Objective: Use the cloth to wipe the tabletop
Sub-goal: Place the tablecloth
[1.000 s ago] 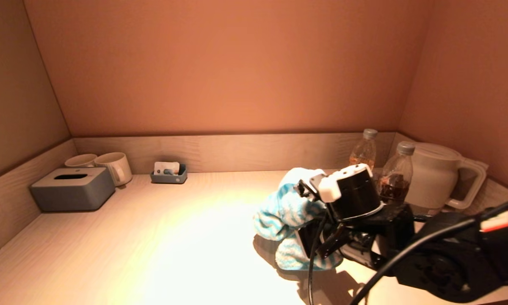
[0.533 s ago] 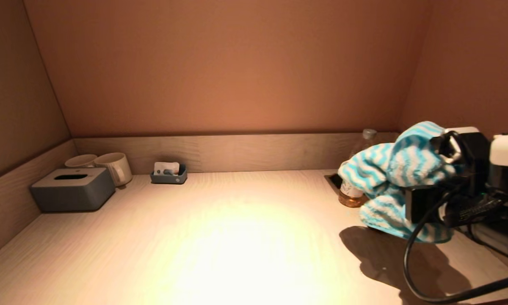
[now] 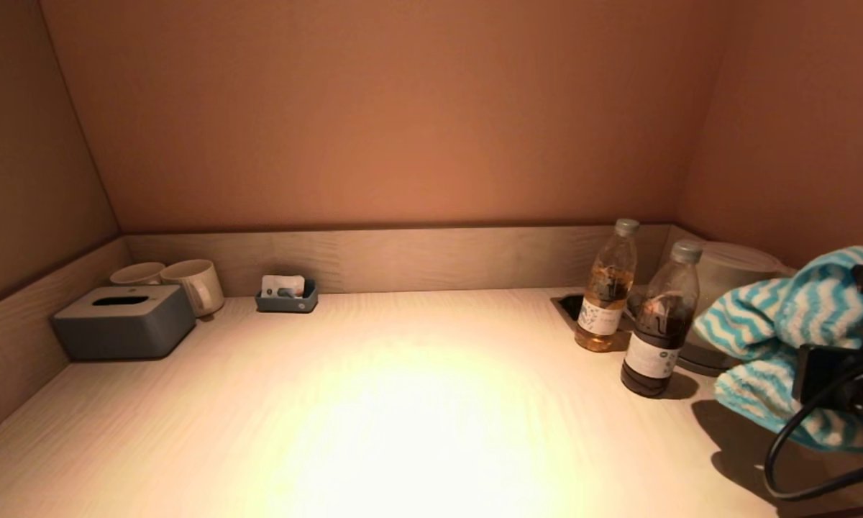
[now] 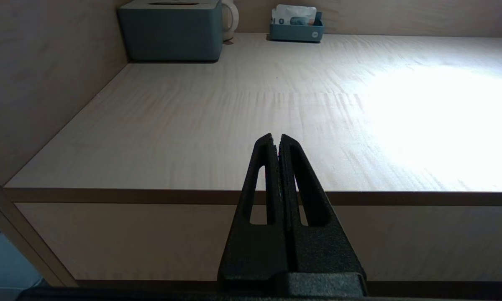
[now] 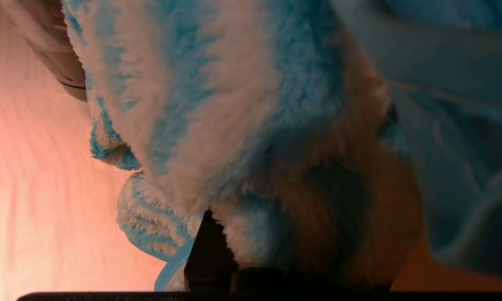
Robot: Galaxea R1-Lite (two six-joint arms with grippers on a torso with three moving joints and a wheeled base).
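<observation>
A fluffy blue-and-white striped cloth (image 3: 784, 338) hangs bunched at the far right of the head view, above the light wood tabletop (image 3: 374, 403). My right gripper (image 3: 845, 374) is shut on the cloth, mostly past the frame edge. In the right wrist view the cloth (image 5: 242, 125) fills most of the frame and hides most of the fingers. My left gripper (image 4: 276, 140) is shut and empty, parked below the table's front edge (image 4: 108, 195) at the left.
Two bottles (image 3: 604, 288) (image 3: 654, 324) and a white kettle (image 3: 726, 270) stand at the back right, close to the cloth. A grey tissue box (image 3: 124, 320), two mugs (image 3: 194, 284) and a small tray (image 3: 286, 293) sit at the back left.
My right gripper has swept the cloth from the table's middle right to the far right edge and lifted it. The bottles are uncovered again. The left arm has not moved.
</observation>
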